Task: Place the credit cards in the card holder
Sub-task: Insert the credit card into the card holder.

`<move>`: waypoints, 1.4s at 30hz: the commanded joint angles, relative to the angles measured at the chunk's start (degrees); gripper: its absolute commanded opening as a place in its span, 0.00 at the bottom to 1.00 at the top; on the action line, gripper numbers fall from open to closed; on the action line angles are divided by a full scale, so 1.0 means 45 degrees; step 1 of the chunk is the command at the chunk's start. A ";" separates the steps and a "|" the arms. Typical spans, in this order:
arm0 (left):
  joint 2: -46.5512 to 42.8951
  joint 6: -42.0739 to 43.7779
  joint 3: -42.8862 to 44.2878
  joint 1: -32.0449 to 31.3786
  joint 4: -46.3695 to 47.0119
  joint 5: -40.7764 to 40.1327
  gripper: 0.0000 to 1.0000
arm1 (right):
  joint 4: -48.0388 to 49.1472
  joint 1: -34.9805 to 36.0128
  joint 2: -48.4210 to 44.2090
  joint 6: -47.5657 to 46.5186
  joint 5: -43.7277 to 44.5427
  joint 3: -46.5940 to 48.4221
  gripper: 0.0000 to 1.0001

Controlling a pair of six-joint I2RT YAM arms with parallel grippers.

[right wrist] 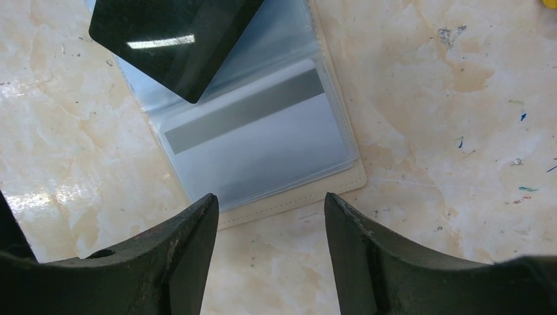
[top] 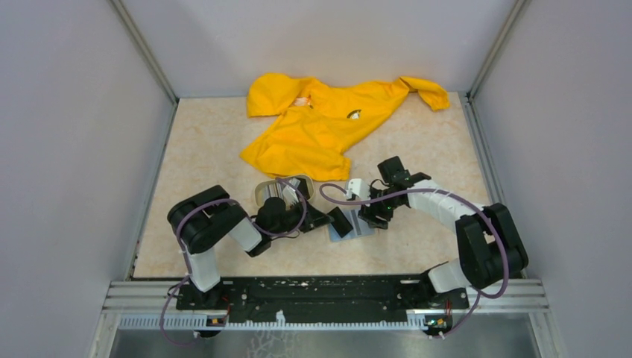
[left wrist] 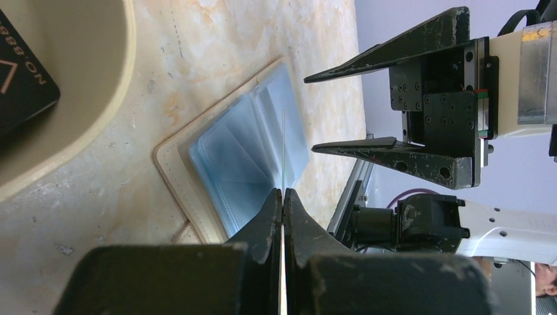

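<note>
The left fingers (left wrist: pixel 282 200) are pressed together and pinch one shiny black card (right wrist: pixel 174 36) by its edge. The right fingers (right wrist: pixel 269 200) are spread wide and hold nothing. They hang just above the right edge of the card holder (left wrist: pixel 243 151).

The card holder is a small flat tan wallet with clear bluish pockets. There is one, and it lies open and flat on the pale marbled tabletop (top: pixel 209 149), in the middle between the two arms.

I count more than three cards. The black card hangs over the left part of the open holder. One white card (right wrist: pixel 263 138) with a grey stripe sits inside a clear pocket. One dark flat thing (left wrist: pixel 20 72) with pale print, which looks like another card, lies in a beige oval tray (left wrist: pixel 98 111).

There is one tray, close to the holder on its left. The left arm reaches over it. One yellow raincoat (top: pixel 313 127) lies crumpled at the far side, well apart from the holder. The tabletop is bare to the right of the holder and in front of it. Grey walls (top: pixel 74 112) close in the left, right and far sides.

The left wrist view shows the black card only as a thin line, edge on. The right wrist view shows its flat, shiny face and the white card in the pocket. Only the top view shows the raincoat, and both the top view and the left wrist view show the dark thing in the tray.
</note>
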 commanded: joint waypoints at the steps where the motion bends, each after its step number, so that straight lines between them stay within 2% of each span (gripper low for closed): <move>1: 0.0108 0.0190 0.0375 -0.0144 -0.0276 -0.0357 0.00 | 0.0256 -0.0102 0.0093 0.0222 0.0050 0.0386 0.60; 17: 0.0385 0.0114 0.0859 -0.0209 -0.1328 -0.0155 0.00 | 0.0273 -0.0101 0.0634 0.0281 0.0627 0.0367 0.58; 29: 0.0230 0.1047 0.2122 -0.0209 -0.4277 0.0521 0.00 | 0.0344 -0.0094 0.0675 0.0410 0.0610 0.0384 0.57; 36: 0.0595 0.0923 0.2625 -0.0210 -0.4780 0.1115 0.00 | 0.0353 -0.0091 0.0641 0.0419 0.0505 0.0386 0.56; 42: 0.0510 0.0964 0.2989 -0.0209 -0.5985 0.1406 0.00 | 0.0373 -0.0083 0.0620 0.0419 0.0466 0.0364 0.56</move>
